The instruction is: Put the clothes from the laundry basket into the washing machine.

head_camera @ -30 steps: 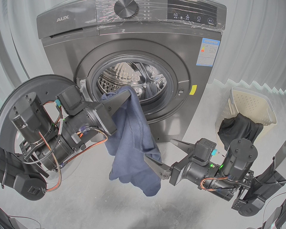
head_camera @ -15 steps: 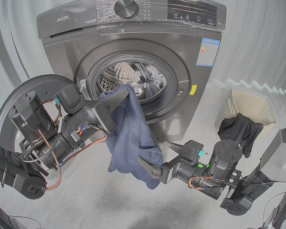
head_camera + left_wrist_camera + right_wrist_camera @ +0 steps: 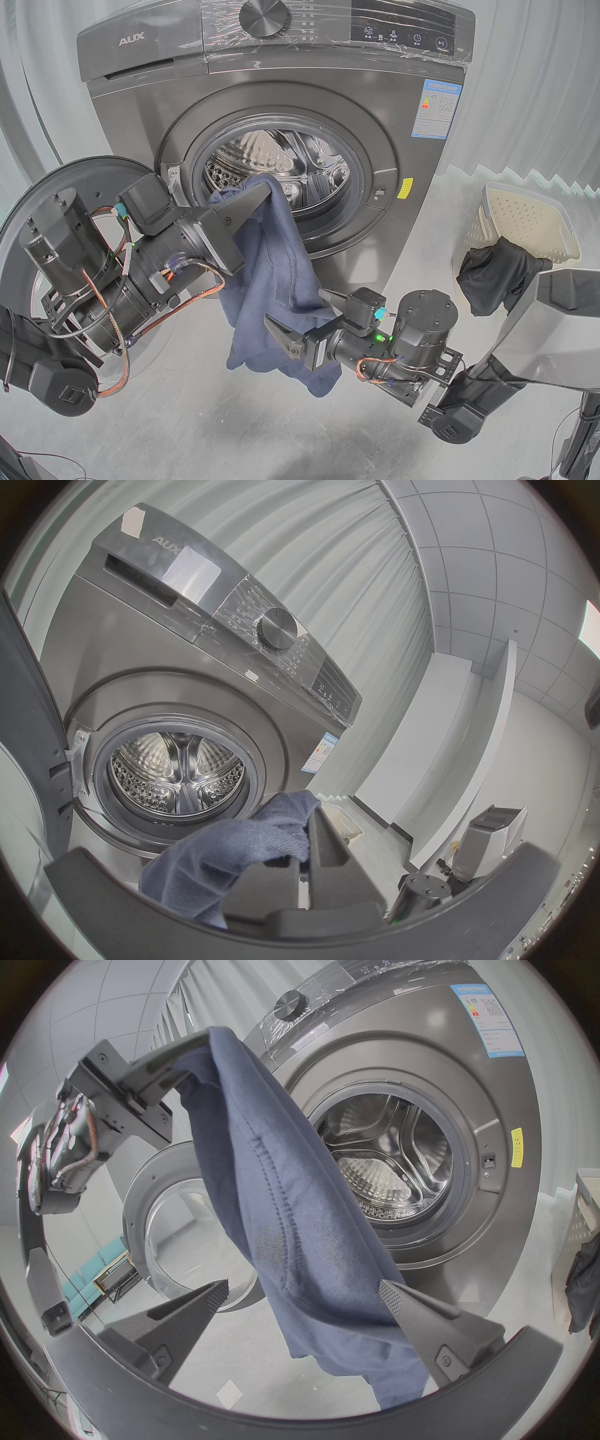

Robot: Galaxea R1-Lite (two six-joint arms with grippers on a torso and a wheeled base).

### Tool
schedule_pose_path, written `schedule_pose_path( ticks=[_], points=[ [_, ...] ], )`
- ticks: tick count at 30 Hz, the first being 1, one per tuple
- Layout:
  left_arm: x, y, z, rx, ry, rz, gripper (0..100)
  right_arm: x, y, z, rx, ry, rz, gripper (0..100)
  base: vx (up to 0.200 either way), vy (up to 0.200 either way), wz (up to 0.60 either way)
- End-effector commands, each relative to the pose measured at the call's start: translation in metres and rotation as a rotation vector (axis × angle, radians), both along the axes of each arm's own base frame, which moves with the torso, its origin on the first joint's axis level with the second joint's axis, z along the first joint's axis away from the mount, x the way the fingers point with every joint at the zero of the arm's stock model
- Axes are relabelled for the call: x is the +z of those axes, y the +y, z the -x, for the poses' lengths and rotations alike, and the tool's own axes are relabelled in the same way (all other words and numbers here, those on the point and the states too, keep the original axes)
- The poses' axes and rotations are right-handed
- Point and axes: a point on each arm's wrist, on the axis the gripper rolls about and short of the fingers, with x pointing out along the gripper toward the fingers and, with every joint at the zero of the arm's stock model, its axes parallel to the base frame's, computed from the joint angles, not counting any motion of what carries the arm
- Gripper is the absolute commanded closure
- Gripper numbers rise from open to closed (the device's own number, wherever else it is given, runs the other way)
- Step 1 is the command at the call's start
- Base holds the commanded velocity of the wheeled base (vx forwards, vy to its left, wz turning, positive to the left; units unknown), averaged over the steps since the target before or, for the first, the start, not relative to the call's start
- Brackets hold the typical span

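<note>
Bright, diffuse light (ceiling panel (image 3: 590, 629) glowing). Glints on drum (image 3: 262, 153) and control-panel film (image 3: 325, 53); wrist views bowed at edges, corners dark.

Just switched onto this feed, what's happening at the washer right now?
The left pincer is shut on the top of a blue garment, holding it up in front of the washing machine's open drum, with the door swung wide. The right pincer is open lower down, straddling the hanging cloth. A black garment is draped over the laundry basket's rim, not yet loaded.
</note>
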Motion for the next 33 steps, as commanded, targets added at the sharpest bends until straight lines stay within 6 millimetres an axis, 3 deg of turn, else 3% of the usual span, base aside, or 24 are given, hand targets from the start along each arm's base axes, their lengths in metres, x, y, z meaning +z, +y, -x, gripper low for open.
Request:
schedule_pose_path(
  ticks=[1,8,9,17,23,28,33],
  points=[
    [0.0,0.001,0.0,0.01,-0.001,0.005,100,-0.019,0.01,-0.018,-0.019,0.013,0.014,0,0.0,0.0,0.0],
    [0.002,0.002,0.002,0.01,-0.005,0.007,100,-0.016,0.008,-0.034,-0.055,-0.012,-0.006,0,0.0,0.0,0.0],
    [0.002,0.002,0.002,0.01,-0.004,0.006,100,-0.015,0.008,-0.034,-0.055,-0.015,-0.009,100,0.0,0.0,0.0],
    [-0.002,0.005,-0.002,0.028,0.005,-0.002,100,0.017,-0.008,-0.026,-0.071,-0.061,-0.048,100,0.0,0.0,0.0],
    [0.0,0.007,-0.001,0.031,0.002,0.004,100,0.057,-0.046,-0.005,-0.105,-0.118,-0.07,100,0.0,0.0,0.0],
    [-0.006,0.013,0.001,0.046,0.015,-0.009,100,0.073,-0.077,0.004,-0.159,-0.147,-0.077,100,0.0,0.0,0.0],
    [-0.004,0.021,0.013,0.047,0.011,-0.004,100,0.089,-0.094,0.012,-0.167,-0.191,-0.101,100,0.0,0.0,0.0]
  ],
)
